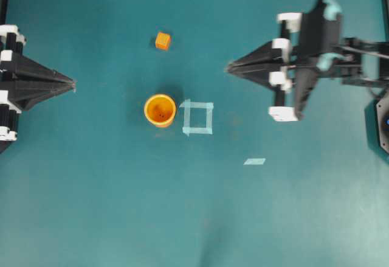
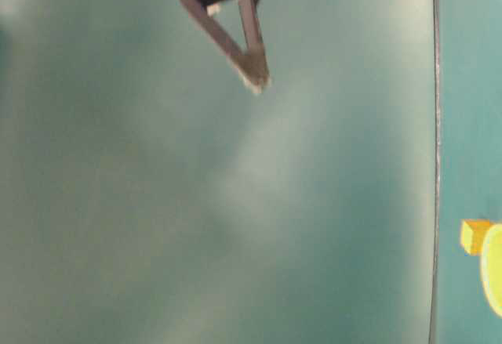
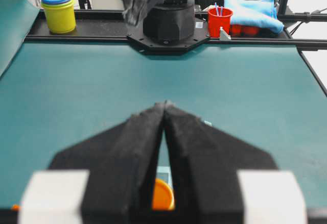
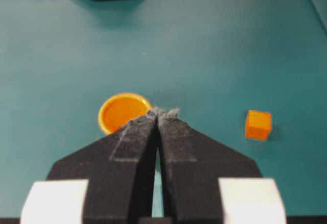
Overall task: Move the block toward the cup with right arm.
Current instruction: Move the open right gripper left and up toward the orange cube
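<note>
**Right gripper closed and empty, block off to one side of its tips**

Right gripper [image 1: 230, 68] hangs above the teal table [image 1: 91, 206] with its two black fingers pressed together into a point, nothing between them. In the overhead view that point faces the middle of the table from the right side, with the right arm [image 1: 340, 54] and its pale teal tape patches behind it.

From the right wrist view, the block [image 4: 258, 125] sits on the table to the right of the closed tips and well apart from them, while the cup [image 4: 122, 112] lies just beyond the tips, slightly to their left. No contact with either is visible.

Overhead, the block [image 1: 163, 41] rests upright on the cloth, up-picture of the cup [image 1: 160, 109] and clearly separate from it. The cup stands just beside the left edge of the tape square [image 1: 198, 117]. A small loose tape strip [image 1: 254, 161] lies further down and to the right.

At the left edge the left gripper [image 1: 73, 84] also has its fingers shut together, empty, pointing toward the centre and well away from both cup and block.
</note>
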`<state>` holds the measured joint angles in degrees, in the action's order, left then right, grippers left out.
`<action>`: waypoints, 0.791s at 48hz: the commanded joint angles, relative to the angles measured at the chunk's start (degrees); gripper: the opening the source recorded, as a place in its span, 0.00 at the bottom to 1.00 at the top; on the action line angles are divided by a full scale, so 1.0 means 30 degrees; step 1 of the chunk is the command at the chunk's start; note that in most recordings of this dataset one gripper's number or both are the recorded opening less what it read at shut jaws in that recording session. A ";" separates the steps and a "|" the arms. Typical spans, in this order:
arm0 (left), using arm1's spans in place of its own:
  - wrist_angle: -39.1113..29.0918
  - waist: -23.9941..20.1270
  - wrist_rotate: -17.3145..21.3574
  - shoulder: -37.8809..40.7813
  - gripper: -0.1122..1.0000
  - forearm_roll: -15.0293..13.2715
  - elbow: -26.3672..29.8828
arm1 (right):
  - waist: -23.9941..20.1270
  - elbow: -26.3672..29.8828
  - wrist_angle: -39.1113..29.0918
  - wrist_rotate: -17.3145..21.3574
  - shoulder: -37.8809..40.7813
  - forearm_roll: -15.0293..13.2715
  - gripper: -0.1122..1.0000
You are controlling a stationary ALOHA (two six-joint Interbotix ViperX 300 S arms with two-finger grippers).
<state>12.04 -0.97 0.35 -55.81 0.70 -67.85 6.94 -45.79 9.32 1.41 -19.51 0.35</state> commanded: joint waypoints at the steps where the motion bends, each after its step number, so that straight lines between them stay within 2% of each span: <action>1: 0.0088 -0.0059 0.0000 0.0205 0.17 0.0059 0.0469 | 0.0088 0.1260 -0.0059 -0.0059 0.0703 -0.0029 0.10; 4: 0.0117 -0.0059 0.0029 0.0205 0.17 0.0059 0.0469 | 0.0146 0.1963 -0.0234 -0.0088 0.1436 -0.0029 0.11; 8: 0.0088 -0.0029 0.0000 0.0264 0.17 0.0059 0.0439 | 0.0234 0.2783 -0.0498 -0.0088 0.2256 -0.0029 0.18; 18: -0.0176 -0.0029 0.0000 0.0264 0.17 0.0059 0.0439 | 0.0293 0.4980 -0.1348 -0.0059 0.4160 -0.0029 0.53; 22: -0.0469 -0.0059 0.0000 0.0264 0.17 0.0059 0.0439 | 0.0293 0.5771 -0.1816 -0.0059 0.4775 0.0000 0.62; 27: -0.0703 -0.0059 -0.0029 0.0264 0.17 0.0059 0.0410 | 0.0381 0.6621 -0.2314 -0.0059 0.5420 -0.0029 0.68; 38: -0.0732 -0.0029 -0.0029 0.0264 0.17 0.0059 0.0439 | 0.1113 0.7500 -0.2959 0.0000 0.6563 0.0000 0.66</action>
<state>9.67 -0.97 0.26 -55.46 0.70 -67.85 9.14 -24.96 0.62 1.23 0.53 0.35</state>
